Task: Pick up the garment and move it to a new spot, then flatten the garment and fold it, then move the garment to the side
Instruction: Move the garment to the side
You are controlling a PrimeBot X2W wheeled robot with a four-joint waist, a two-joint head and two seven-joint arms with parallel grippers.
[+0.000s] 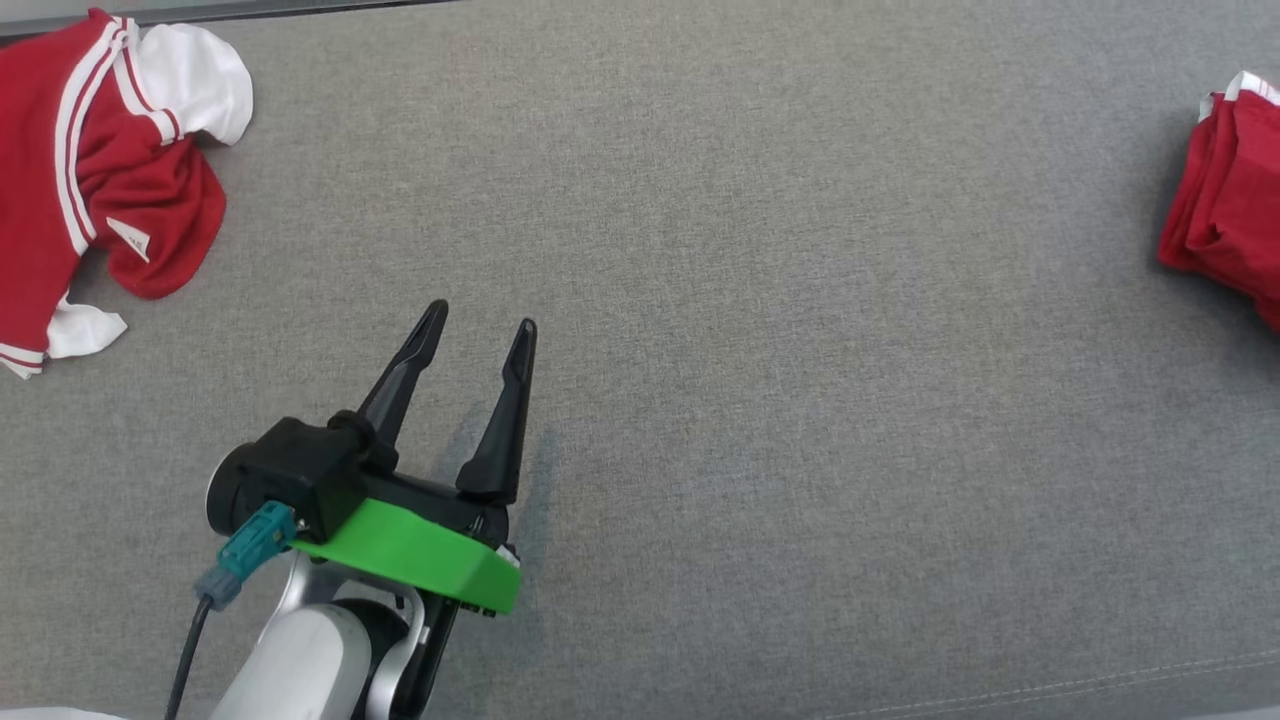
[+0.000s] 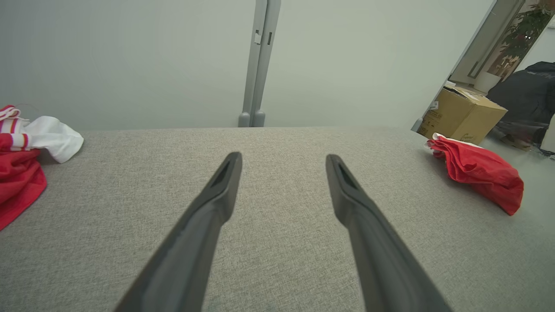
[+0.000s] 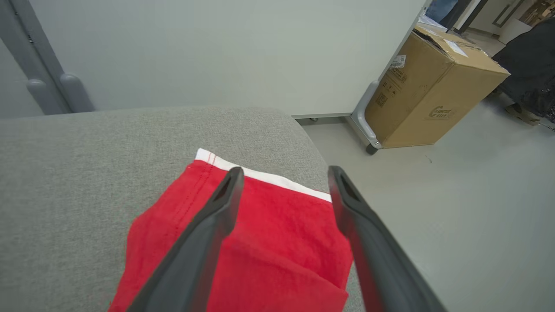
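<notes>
A folded red garment [image 3: 282, 234] with a white-trimmed hem lies at the far right edge of a grey fabric-covered table [image 1: 800, 400], close to its corner. The robot's right gripper [image 3: 286, 170] hangs over it with its two dark fingers spread wide and nothing between them; whether the fingers touch the cloth cannot be told. In the head view the same folded garment [image 1: 1225, 220] sits at the right border, well apart from a crumpled red-and-white garment [image 1: 110, 170] heaped at the table's far left, one white sleeve turned up.

Between the two, nearer the crumpled piece, the left gripper [image 1: 482, 315] is held over bare grey fabric, jaws fully apart and empty, a bright green mount [image 1: 420, 555] behind its fingers. Its wrist camera looks across the table between its fingers [image 2: 217, 190] toward a pale partition wall [image 2: 130, 56] with a grey post [image 2: 260, 65]. A cardboard box [image 3: 429, 86] stands on the floor [image 3: 455, 208] beyond the table's right end.
</notes>
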